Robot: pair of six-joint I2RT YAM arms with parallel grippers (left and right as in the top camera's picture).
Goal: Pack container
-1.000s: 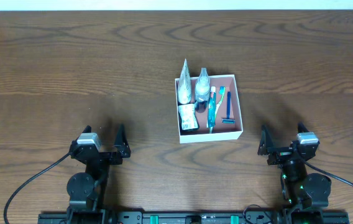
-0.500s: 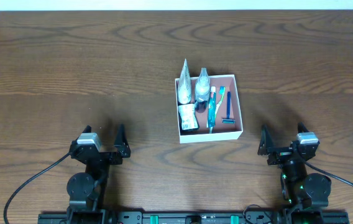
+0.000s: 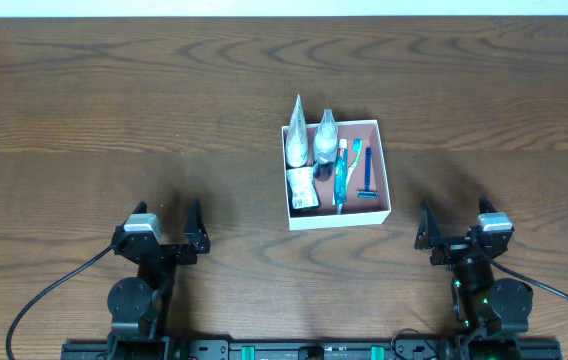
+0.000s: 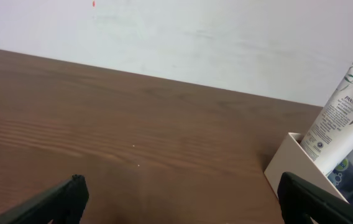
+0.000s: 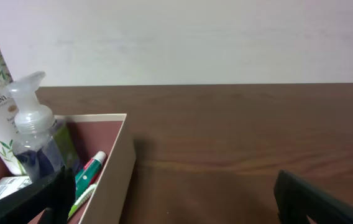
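Observation:
The container, a shallow white-walled box with a reddish-pink inside, sits right of the table's centre. It holds a white Pantene tube, a clear pump bottle, a small box, a teal toothpaste tube, a green toothbrush and a blue razor. My left gripper is open and empty near the front left. My right gripper is open and empty at the front right. The container's corner shows in the left wrist view and its wall in the right wrist view.
The brown wooden table ends at a white wall along the far edge. Black cables run from both grippers at the front edge.

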